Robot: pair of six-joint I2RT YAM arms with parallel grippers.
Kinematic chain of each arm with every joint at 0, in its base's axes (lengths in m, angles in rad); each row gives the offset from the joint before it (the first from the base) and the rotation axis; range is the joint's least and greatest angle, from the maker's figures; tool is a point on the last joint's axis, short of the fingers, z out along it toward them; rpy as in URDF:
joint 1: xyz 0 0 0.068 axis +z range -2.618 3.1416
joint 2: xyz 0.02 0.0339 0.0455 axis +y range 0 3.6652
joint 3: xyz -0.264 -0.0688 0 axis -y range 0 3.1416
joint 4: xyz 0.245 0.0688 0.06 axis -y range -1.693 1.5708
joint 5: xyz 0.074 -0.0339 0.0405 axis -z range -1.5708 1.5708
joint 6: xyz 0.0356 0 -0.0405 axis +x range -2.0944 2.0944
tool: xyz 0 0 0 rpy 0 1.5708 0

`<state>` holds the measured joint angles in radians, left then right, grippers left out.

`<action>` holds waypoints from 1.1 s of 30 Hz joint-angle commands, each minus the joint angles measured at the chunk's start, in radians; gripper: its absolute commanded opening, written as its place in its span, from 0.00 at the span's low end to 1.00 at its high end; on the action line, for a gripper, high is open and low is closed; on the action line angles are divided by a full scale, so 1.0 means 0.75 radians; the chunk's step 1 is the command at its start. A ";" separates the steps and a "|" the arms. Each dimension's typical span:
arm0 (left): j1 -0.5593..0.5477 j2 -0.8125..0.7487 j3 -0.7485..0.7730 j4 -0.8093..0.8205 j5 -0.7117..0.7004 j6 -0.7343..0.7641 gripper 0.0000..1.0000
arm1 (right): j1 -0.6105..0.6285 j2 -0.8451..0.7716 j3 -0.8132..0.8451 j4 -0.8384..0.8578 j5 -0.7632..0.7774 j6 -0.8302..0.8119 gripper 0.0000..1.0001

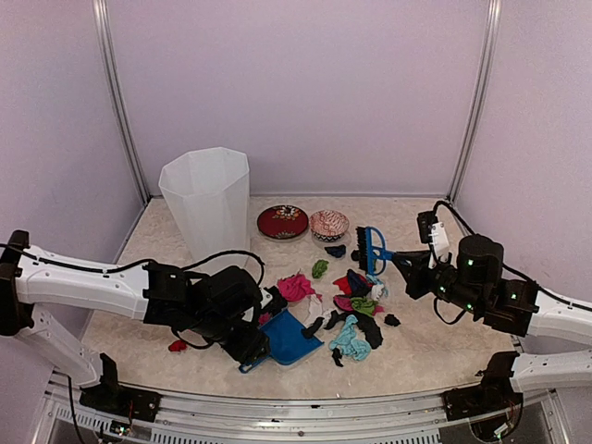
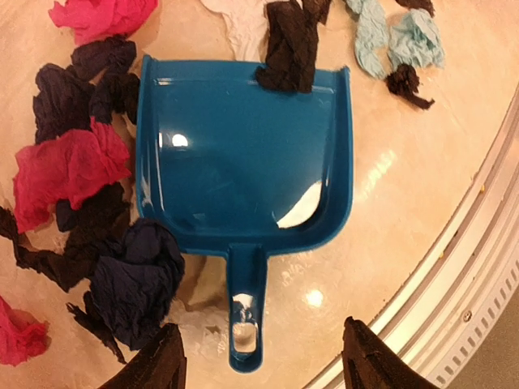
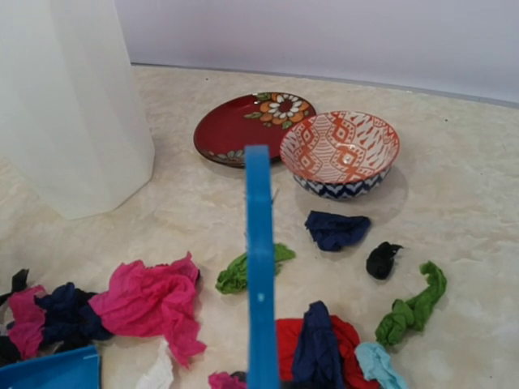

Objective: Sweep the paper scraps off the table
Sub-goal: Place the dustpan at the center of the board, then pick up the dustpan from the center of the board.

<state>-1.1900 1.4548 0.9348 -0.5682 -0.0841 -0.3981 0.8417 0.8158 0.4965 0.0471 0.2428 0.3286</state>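
1. While my left gripper point(image 2: 258, 365) gapes astride the blue plastic dustpan's handle point(image 2: 247, 284), I'd close squarely.
2. My right gripper point(image 1: 401, 262), clamped on the blue brush point(image 1: 373, 248), should sweep crumpled paper scraps point(image 1: 356, 316) along the beige surface point(image 1: 444, 347) panward.

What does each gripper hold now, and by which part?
Right gripper: the brush, by its handle. Left gripper: nothing; its open jaws flank the dustpan handle.

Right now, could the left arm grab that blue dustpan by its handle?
Probably yes. The left gripper hangs open right over the handle of the dustpan, one finger on either side, with nothing between. A navy paper scrap lies close beside the handle but not on it.
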 commanded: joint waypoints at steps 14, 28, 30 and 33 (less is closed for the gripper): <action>-0.118 -0.119 -0.312 0.304 0.019 -0.173 0.66 | 0.009 0.065 0.067 0.012 -0.020 0.000 0.00; -0.072 -0.016 -0.350 0.318 0.054 -0.154 0.65 | 0.008 0.061 0.068 0.007 -0.019 0.006 0.00; -0.072 -0.017 -0.352 0.317 0.058 -0.159 0.65 | 0.008 0.060 0.064 0.012 -0.017 0.006 0.00; -0.081 -0.016 -0.346 0.333 0.089 -0.164 0.65 | 0.009 0.060 0.057 0.018 -0.019 0.006 0.00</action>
<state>-1.2469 1.4372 0.6773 -0.3439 -0.0418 -0.5228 0.8417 0.8642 0.5270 0.0463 0.2356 0.3302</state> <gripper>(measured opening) 0.650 0.050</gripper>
